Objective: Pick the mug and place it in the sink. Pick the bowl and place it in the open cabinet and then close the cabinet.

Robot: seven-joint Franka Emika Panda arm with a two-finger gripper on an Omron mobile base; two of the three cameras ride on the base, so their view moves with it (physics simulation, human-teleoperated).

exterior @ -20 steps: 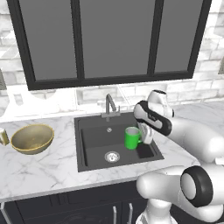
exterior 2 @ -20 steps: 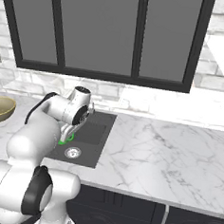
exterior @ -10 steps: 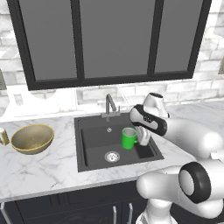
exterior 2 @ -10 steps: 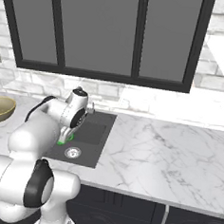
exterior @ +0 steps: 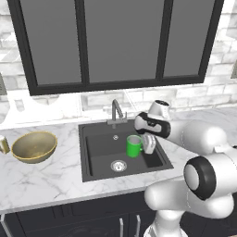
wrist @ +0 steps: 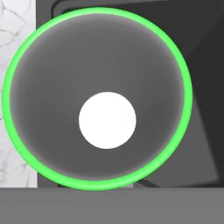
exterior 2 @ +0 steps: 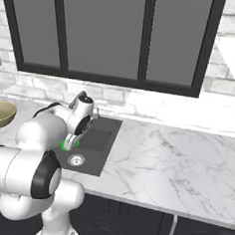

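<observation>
The end effector [exterior: 147, 142] is clenched on the mug [exterior: 134, 146], gripping its right side, and over the last second the arm has carried it slightly leftward, still hanging upright over the basin, above the floor and not yet resting on it. In the hand view the mug's green rim [wrist: 97, 99] sits directly under the camera with the dark basin behind it. That puts step 1 close to done: what remains, as I judge it, is a lowering and a release.

The sink [exterior: 97, 152] holds 1 round steel drain [exterior: 118, 165], just left of and nearer than the mug, so the landing spot looks free. The faucet [exterior: 115, 111] stands at the back rim, apart from the arm.

Well to the left on the marble bench [exterior: 41, 178] sits the bowl [exterior: 34, 146], untouched, with a small brass cylinder [exterior: 3, 144] just beside it. Above, the grey-paned glass cabinets [exterior: 120, 41] hang shut.
</observation>
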